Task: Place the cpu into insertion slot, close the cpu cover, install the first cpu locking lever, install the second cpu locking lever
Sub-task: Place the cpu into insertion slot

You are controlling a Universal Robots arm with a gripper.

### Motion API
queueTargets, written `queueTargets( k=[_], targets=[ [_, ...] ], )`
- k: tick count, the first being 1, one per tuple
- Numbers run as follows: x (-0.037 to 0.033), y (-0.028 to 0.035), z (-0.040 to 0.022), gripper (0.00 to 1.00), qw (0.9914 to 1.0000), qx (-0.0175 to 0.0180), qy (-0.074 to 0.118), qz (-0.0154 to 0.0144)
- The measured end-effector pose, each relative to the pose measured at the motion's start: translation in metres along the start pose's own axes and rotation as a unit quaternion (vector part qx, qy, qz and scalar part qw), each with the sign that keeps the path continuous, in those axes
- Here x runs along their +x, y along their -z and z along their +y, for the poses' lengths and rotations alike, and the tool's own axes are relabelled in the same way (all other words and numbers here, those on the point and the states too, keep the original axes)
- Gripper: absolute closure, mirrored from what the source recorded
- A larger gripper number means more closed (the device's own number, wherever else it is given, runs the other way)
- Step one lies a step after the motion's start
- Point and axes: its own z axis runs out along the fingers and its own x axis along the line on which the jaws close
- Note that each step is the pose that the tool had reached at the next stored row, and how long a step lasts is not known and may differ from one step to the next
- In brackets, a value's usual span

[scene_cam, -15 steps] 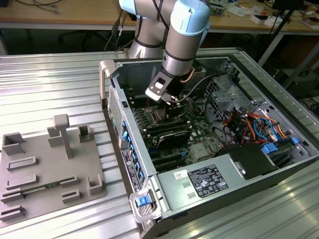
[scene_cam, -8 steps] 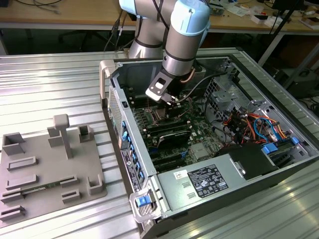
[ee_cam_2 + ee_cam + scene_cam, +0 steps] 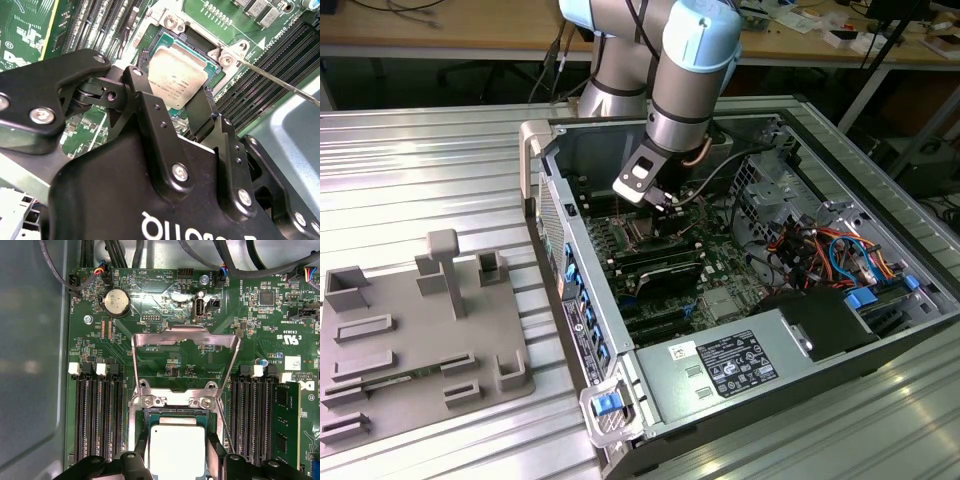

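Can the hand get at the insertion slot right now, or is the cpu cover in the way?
Probably yes. The cpu cover stands open, off the insertion slot, and the hand holds the cpu right over it.

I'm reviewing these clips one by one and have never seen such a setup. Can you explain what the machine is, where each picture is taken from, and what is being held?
The machine is a robot arm reaching into an open computer case that lies on a ribbed metal table. The exterior view comes from a camera off the arm. On that view's left, beside the case, sits a grey tray of fixtures. Both wrist views come from cameras riding on the arm, looking past its black gripper at the green board. The gripper holds the cpu, a small silvery square plate, right at the dark slot. I cannot tell if it is seated. The silver cover stands open.
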Motion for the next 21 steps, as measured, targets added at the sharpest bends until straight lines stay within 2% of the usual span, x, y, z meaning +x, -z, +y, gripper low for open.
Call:
queueTargets(
  k=[14,21],
  targets=[
    [0.0,-0.0017,0.001,0.45,1.0,0.0004,0.0,0.0],
    [0.0001,-0.0045,0.001,0.45,1.0,0.0018,0.0,-0.0001]
  ],
)
